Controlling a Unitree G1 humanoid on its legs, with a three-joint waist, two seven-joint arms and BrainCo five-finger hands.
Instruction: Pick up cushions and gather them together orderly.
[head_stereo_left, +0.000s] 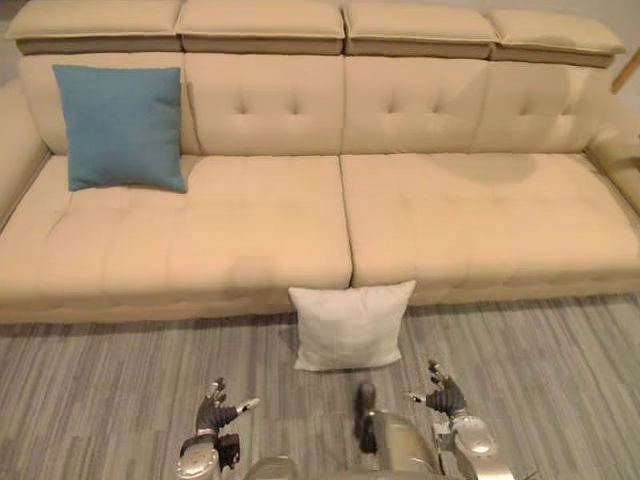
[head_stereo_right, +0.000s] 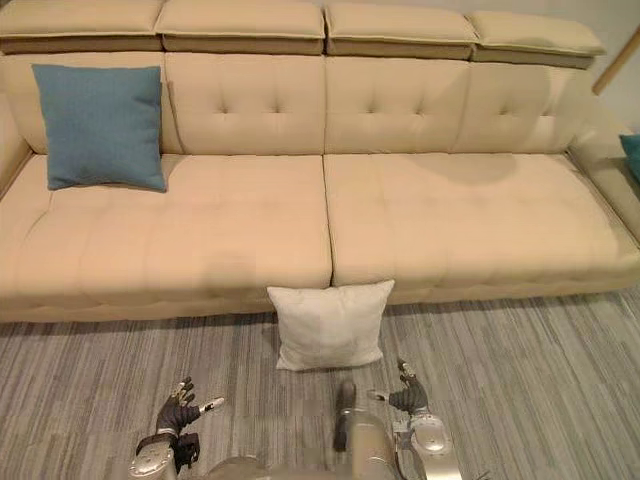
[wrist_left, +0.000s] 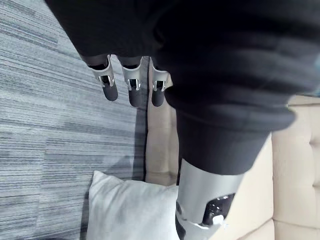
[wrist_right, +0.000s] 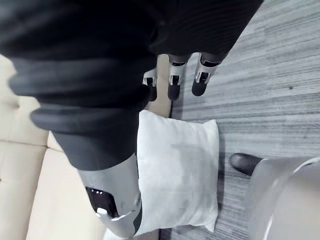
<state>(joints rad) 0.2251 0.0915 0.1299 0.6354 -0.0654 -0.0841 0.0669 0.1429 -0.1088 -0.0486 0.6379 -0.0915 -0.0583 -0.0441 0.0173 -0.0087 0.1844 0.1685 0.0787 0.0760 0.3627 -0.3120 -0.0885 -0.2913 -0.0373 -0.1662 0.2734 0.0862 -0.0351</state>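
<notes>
The white cushion (head_stereo_left: 350, 326) stands on edge at lower centre, broad face toward the camera, leaning against the front of the beige sofa (head_stereo_left: 450, 220) on grey carpet (head_stereo_left: 110, 390). A blue cushion (head_stereo_left: 122, 127) stands upright against the backrest, upper left. The left hand (head_stereo_left: 213, 406) and right hand (head_stereo_left: 443, 398), at the bottom edge, have fingers loosely straight, empty

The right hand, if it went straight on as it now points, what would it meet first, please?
Probably the white cushion leaning on the sofa; the right hand points at it over the floor, though depth is unclear.
</notes>
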